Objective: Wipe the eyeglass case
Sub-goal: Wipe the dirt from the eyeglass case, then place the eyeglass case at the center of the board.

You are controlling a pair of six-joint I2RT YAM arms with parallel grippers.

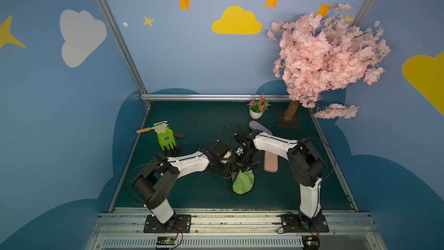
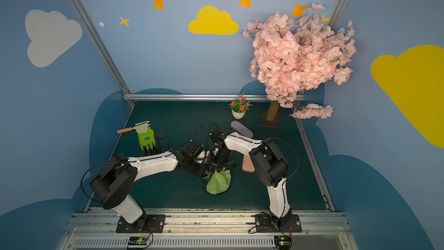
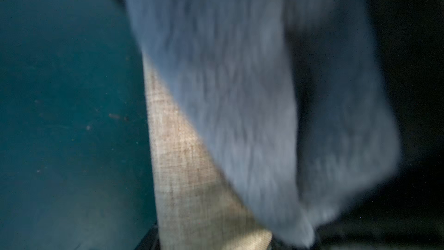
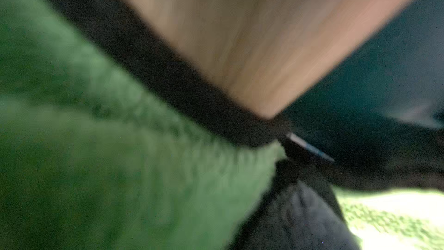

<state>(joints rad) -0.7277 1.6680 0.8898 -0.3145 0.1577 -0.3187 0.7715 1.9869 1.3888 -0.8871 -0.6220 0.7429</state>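
Both arms meet over the middle of the green table [image 1: 192,188]. In the left wrist view, a beige woven eyeglass case [image 3: 182,164] runs down to where my left jaws sit, with a grey fuzzy surface [image 3: 240,92] beside it. The jaws themselves are hidden. In both top views my left gripper [image 1: 234,171] [image 2: 207,171] is shut and the case is mostly hidden among the dark gripper parts. My right gripper [image 1: 247,164] [image 2: 222,164] is shut on a green cloth [image 1: 243,181] [image 2: 218,181] that hangs down to the table. That cloth [image 4: 96,164] fills the left and lower part of the blurred right wrist view.
A pink case [image 1: 271,162] lies under the right forearm, and a purple-grey case [image 1: 259,127] lies behind it. A green glove [image 1: 166,138] and a wooden-handled tool [image 1: 144,130] lie at the left. A flower pot [image 1: 256,113] and a blossom tree's trunk [image 1: 292,114] stand at the back right.
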